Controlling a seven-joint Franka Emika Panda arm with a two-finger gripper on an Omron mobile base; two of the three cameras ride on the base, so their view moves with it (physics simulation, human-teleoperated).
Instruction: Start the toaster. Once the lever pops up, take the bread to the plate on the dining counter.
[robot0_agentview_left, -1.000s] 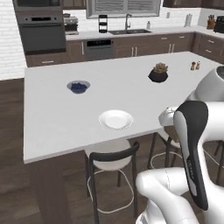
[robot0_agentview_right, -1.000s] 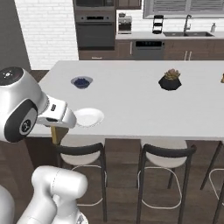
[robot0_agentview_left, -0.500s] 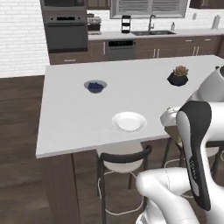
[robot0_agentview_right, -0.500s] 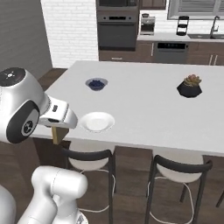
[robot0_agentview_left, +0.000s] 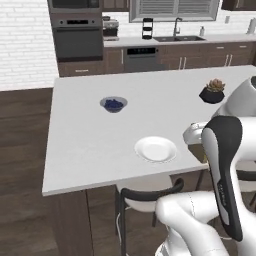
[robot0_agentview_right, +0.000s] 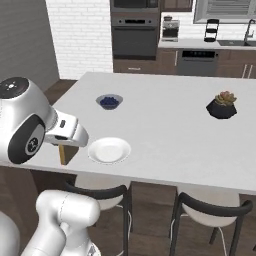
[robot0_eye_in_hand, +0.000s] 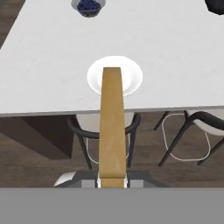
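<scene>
The claw (robot0_eye_in_hand: 112, 181) is closed on the bread (robot0_eye_in_hand: 112, 127), gripping the slice edge-on at its near end, so that in the hand view the tan slab runs straight up the middle of the picture from between the fingers. Its far end reaches over the near rim of the plate (robot0_eye_in_hand: 115, 75) as the hand camera sees it; whether it is above the plate or short of it cannot be told from that view alone.

In the right base view the bread (robot0_agentview_right: 62, 154) hangs below the wrist at the near left edge of the bench (robot0_agentview_right: 165, 125), just beside the plate (robot0_agentview_right: 109, 150) and apart from it. In the left base view the wrist sits at the near right edge of the bench (robot0_agentview_left: 90, 135), right of the plate (robot0_agentview_left: 156, 149), with a sliver of bread (robot0_agentview_left: 204, 155) showing behind the forearm.

The plate lies near the front edge of the bench. Farther back and to the left stands a small bowl (robot0_agentview_left: 113, 104) of blueberries, and well off to the right a potted succulent (robot0_agentview_left: 212, 92) in a dark pot. Stools (robot0_agentview_right: 210, 220) with dark frames stand under the near edge. Behind the bench are a wall oven (robot0_agentview_left: 79, 37), a sink (robot0_agentview_left: 178, 37) and brown cabinets against a white brick wall.
</scene>
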